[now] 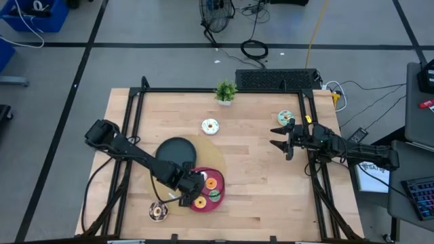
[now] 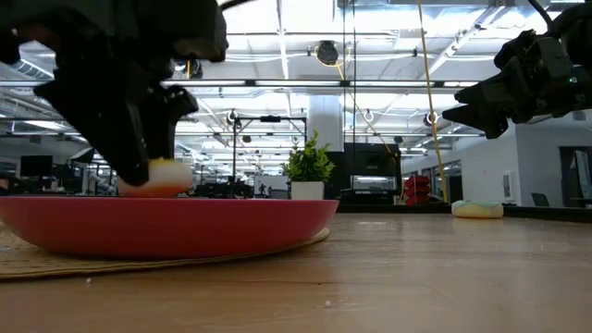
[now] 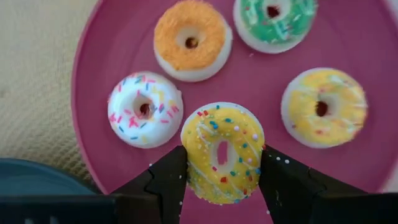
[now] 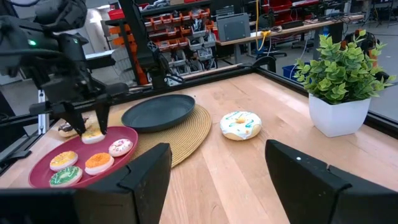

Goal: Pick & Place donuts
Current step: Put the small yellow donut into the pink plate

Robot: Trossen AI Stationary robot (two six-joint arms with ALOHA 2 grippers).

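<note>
Over pink plate (image 3: pixel 93 124) — left gripper (image 3: pixel 222 165) fingers clamp yellow sprinkled donut (image 3: pixel 222 151); right gripper (image 4: pixel 217 162) fingers wide — no writing legible.

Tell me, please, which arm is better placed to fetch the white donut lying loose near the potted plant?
The right, probably. Its gripper hangs open and empty, with clear wood between it and the white donut. The left gripper is busy, shut on a yellow sprinkled donut over the pink plate.
</note>
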